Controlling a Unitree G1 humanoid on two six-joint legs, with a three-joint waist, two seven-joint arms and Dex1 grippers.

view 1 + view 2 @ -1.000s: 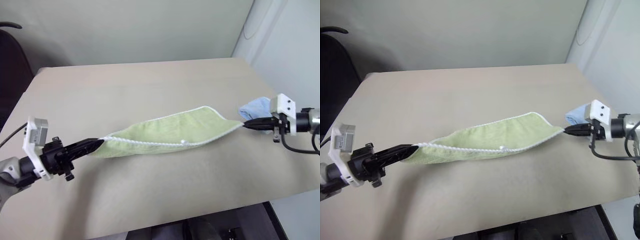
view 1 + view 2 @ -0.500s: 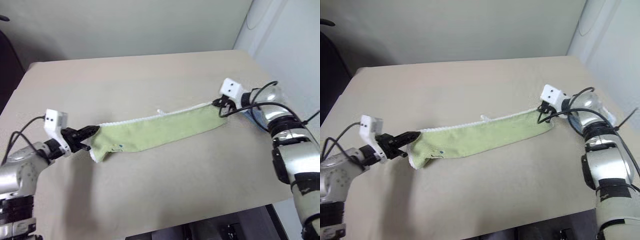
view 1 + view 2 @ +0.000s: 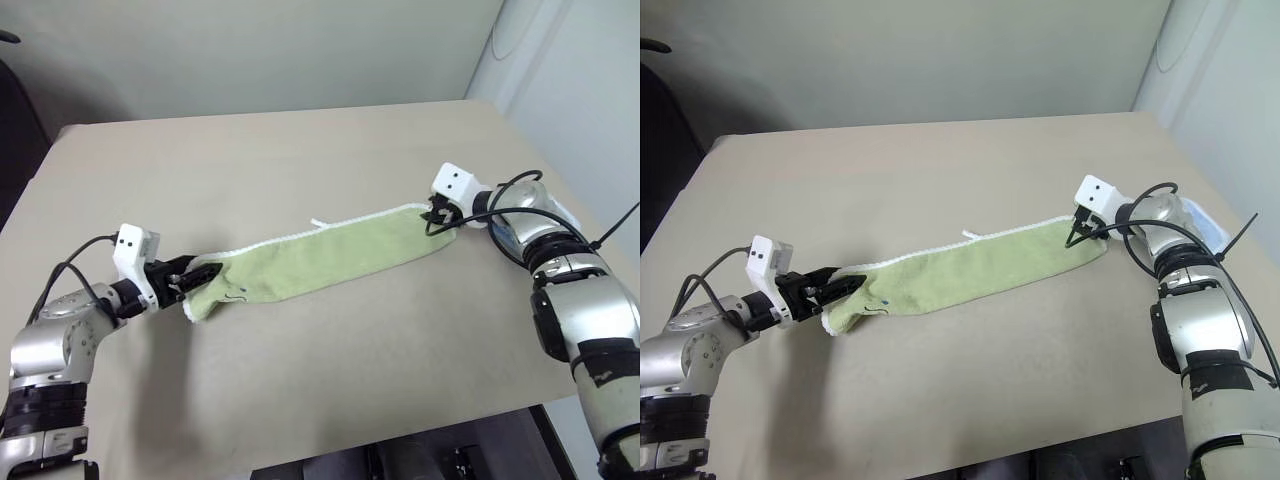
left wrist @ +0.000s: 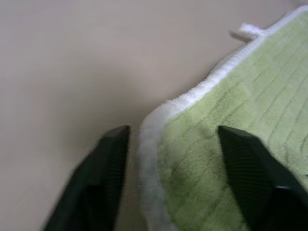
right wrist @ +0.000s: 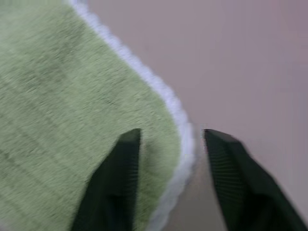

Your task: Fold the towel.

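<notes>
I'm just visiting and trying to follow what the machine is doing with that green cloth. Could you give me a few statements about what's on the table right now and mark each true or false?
1. The towel lies on the table as a long folded strip. True.
2. The left gripper is clamped shut on the towel's end. False: its fingers stand open, one on each side of the white edging.
3. The right gripper is open at the towel's other end. True.
4. The towel hangs in the air between the two arms. False: it rests flat on the table.
5. A white loop sticks out from the towel's far edge. True.
</notes>
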